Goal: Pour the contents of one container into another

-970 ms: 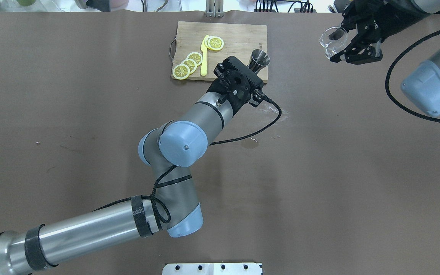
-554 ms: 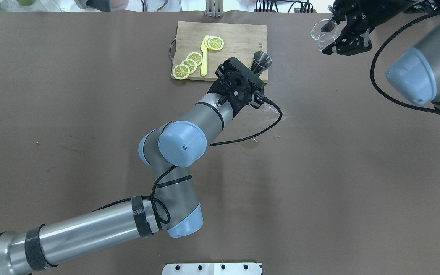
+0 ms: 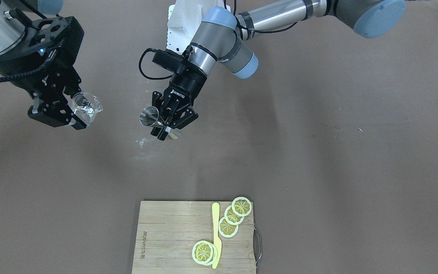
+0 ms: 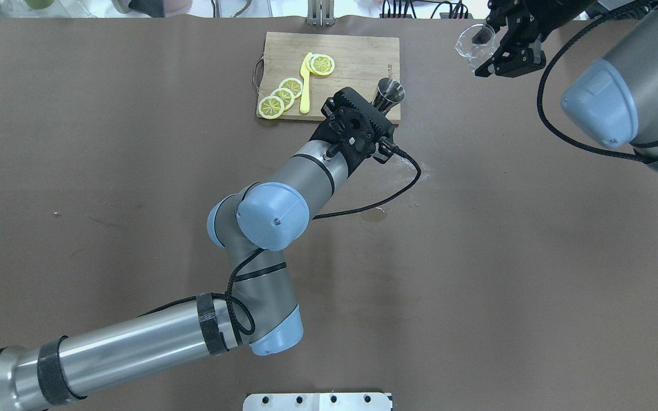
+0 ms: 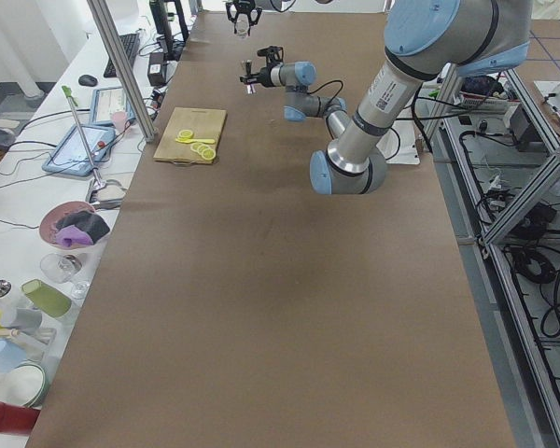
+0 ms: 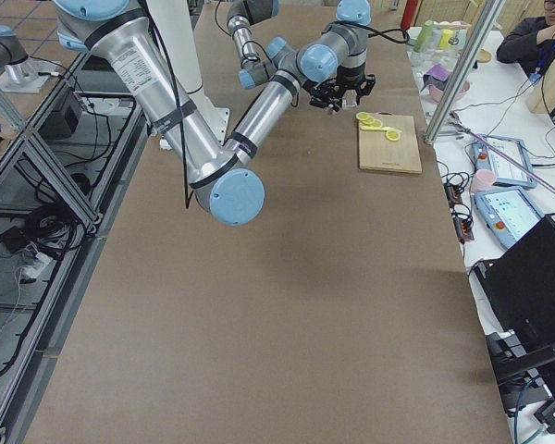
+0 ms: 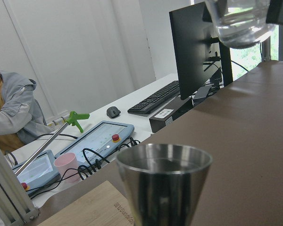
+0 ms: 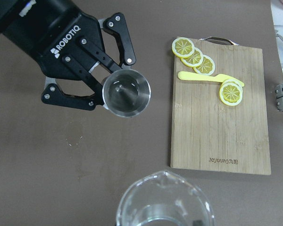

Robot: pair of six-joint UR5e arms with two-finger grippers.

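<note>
Pinching an upright jigger [image 3: 149, 116], left gripper [image 3: 164, 127] hangs above the table [image 3: 318, 171]. Right gripper [image 3: 75, 114] clamps a beaker [image 3: 86, 104] at the jigger's two o'clock, seen overhead.

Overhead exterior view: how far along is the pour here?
Done: both containers are lifted off the table, the metal jigger in the left pincer and the glass beaker, holding clear liquid, in the right pincer. In hand: the beaker hangs well to the side of the jigger, not over it. Left: probably bring the beaker over the jigger, tip it and pour.
</note>
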